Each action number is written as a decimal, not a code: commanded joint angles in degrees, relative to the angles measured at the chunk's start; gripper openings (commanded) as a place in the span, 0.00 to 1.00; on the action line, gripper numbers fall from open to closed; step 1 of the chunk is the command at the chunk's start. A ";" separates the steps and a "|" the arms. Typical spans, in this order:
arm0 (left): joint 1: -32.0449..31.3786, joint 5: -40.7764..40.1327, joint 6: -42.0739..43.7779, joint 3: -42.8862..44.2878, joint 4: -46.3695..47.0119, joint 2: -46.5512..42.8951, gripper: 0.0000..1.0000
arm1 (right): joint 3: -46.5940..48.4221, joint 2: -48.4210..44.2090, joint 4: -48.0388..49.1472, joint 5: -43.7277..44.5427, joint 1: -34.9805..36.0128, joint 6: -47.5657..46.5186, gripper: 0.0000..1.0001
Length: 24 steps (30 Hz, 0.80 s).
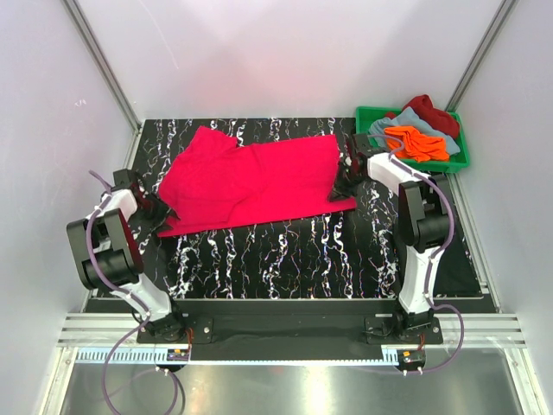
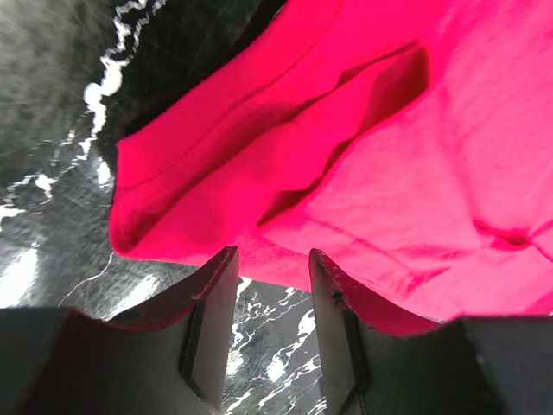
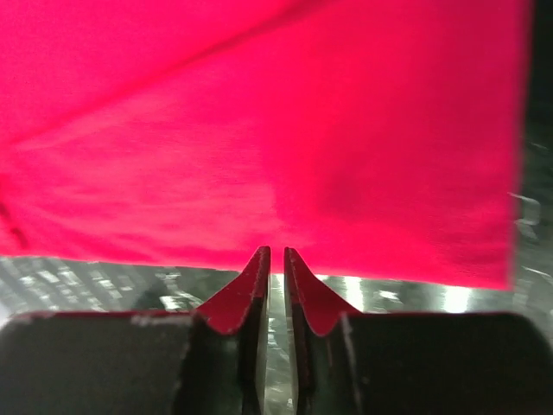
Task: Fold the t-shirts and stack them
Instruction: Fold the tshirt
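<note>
Barely started, I'd say: the pinkish-red t-shirt [image 1: 251,181] is laid out across the middle of the counter [image 1: 302,251], with one lengthwise fold that I can see and no stack anywhere. The green crate [image 1: 365,117] in the upper right of the top view holds three more in a bunched heap: a dark red t-shirt [image 1: 429,111], a grey-blue t-shirt [image 1: 438,130] and an orange t-shirt [image 1: 416,143]. The left gripper [image 2: 272,255] sits at the shirt's lower-left corner, jaws apart with nothing between them. The right gripper [image 3: 276,252] is at the right hem, nearly closed; can't tell if it's got cloth.
</note>
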 commanded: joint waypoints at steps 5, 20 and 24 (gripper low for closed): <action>-0.41 0.12 0.26 3.38 0.52 4.52 0.42 | -2.13 0.34 -0.64 2.87 -3.75 -3.50 0.15; 0.12 -7.89 -3.88 -1.26 -5.90 5.42 0.47 | -14.25 -3.96 0.42 4.45 -6.75 -2.63 0.13; 0.12 -8.67 -4.84 -4.52 -6.95 1.91 0.48 | -19.52 -9.22 0.42 4.80 -6.75 -1.14 0.14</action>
